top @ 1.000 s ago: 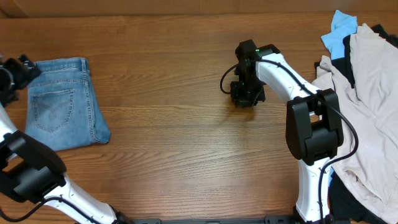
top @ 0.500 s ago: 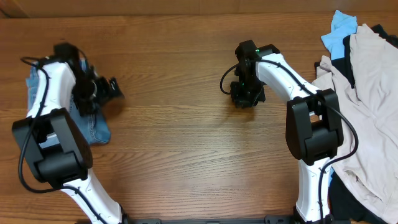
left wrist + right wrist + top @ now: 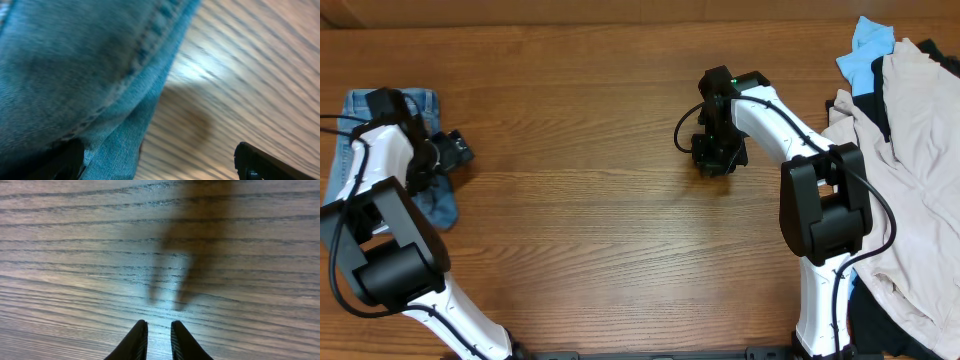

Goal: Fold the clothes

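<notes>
The folded light-blue jeans (image 3: 365, 105) lie at the table's far left, partly hidden under my left arm; a lower corner shows in the overhead view (image 3: 440, 208). My left gripper (image 3: 448, 152) is at their right edge. In the left wrist view the denim (image 3: 75, 65) fills the upper left, and my left gripper (image 3: 160, 162) is open, one finger against the denim edge and the other over bare wood. My right gripper (image 3: 718, 155) is at the table's middle, far from the jeans. It is partly open and empty just above the wood (image 3: 159, 330).
A pile of beige garments (image 3: 910, 180) covers the right side of the wooden table (image 3: 600, 230), with a small sky-blue cloth (image 3: 868, 50) at its far end and dark fabric under it.
My left arm swung in over the jeans and then pulled back to the left. The jeans now lie further left than before. My right arm has not moved.
</notes>
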Controlling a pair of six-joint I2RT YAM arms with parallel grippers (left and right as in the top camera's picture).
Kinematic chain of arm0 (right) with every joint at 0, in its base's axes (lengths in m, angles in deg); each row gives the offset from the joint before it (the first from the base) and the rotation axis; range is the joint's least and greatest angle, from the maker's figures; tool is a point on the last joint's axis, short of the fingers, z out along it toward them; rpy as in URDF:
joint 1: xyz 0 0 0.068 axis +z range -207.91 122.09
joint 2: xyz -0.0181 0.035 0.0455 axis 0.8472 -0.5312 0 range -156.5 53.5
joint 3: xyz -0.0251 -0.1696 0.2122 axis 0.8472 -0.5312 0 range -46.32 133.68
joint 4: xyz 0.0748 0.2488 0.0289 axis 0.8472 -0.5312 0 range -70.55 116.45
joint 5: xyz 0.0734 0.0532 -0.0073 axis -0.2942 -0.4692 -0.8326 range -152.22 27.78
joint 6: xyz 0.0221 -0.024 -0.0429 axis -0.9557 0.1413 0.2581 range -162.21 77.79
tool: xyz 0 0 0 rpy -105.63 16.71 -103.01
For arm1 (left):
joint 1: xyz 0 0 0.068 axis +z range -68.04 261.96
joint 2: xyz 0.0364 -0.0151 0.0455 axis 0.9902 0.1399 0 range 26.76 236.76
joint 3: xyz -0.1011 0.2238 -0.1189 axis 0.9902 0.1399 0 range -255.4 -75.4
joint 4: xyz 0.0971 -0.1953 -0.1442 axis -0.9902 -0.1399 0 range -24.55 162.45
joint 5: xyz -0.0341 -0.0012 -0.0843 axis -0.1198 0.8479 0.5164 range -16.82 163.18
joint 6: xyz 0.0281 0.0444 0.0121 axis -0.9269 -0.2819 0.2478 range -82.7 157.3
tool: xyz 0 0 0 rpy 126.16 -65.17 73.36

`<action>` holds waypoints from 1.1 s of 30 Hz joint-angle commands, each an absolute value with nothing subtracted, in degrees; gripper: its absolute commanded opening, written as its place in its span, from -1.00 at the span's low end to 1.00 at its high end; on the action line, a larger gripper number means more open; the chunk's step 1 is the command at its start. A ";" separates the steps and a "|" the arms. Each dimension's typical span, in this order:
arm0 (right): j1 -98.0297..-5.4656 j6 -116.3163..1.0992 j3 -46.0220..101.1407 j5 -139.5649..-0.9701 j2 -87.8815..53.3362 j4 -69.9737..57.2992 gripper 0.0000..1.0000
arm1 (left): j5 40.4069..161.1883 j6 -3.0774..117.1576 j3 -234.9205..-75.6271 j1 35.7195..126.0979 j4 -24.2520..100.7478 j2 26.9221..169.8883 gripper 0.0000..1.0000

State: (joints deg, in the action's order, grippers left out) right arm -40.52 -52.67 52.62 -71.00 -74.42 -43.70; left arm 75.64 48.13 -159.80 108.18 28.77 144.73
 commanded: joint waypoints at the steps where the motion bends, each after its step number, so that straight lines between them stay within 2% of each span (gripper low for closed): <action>1: -40.31 -52.73 52.42 -71.31 -73.87 -43.99 -0.60 | 73.17 45.23 -159.99 111.43 28.88 143.64 0.97; 3: -40.31 -52.73 52.42 -71.28 -73.87 -44.16 -0.60 | 73.41 44.99 -160.43 112.70 28.23 143.64 0.99; 6: -40.31 -52.73 52.42 -71.28 -73.87 -43.70 -0.60 | 84.23 42.73 -161.20 113.66 27.92 143.64 0.92; 7: -40.31 -52.73 52.42 -71.31 -73.87 -43.37 -0.60 | 86.77 41.60 -161.20 113.18 27.88 143.64 0.97; 12: -40.31 -52.73 52.42 -71.28 -73.87 -43.16 -0.59 | 87.25 39.70 -161.20 108.98 27.72 143.62 1.00; 15: -40.44 -52.73 52.42 -71.28 -73.87 -42.35 -0.44 | 87.18 38.43 -161.20 104.72 27.72 143.62 1.00; 17: -40.41 -52.71 52.42 -71.28 -73.87 -41.73 -0.26 | 87.20 38.06 -161.20 101.73 27.72 143.64 1.00; 19: -40.41 -52.71 52.42 -71.31 -73.87 -40.95 0.14 | 87.18 37.84 -161.20 98.86 27.85 143.64 1.00; 20: -40.41 -52.71 52.42 -71.33 -73.87 -40.23 0.36 | 87.44 37.86 -161.20 97.27 28.12 143.64 1.00; 21: -40.41 -52.71 52.42 -72.49 -73.87 -38.83 0.84 | 88.14 37.69 -161.20 94.58 28.71 143.64 1.00; 22: -40.41 -52.71 52.42 -73.93 -73.87 -37.43 1.00 | 88.23 37.66 -161.20 92.46 29.32 143.64 1.00; 27: -40.96 -52.58 53.38 -75.79 -73.85 -32.45 1.00 | 88.75 39.59 -161.26 85.44 30.43 143.64 1.00; 33: -45.81 -52.38 59.02 -75.63 -69.22 -37.14 1.00 | 88.71 38.36 -171.27 84.59 15.05 141.58 0.95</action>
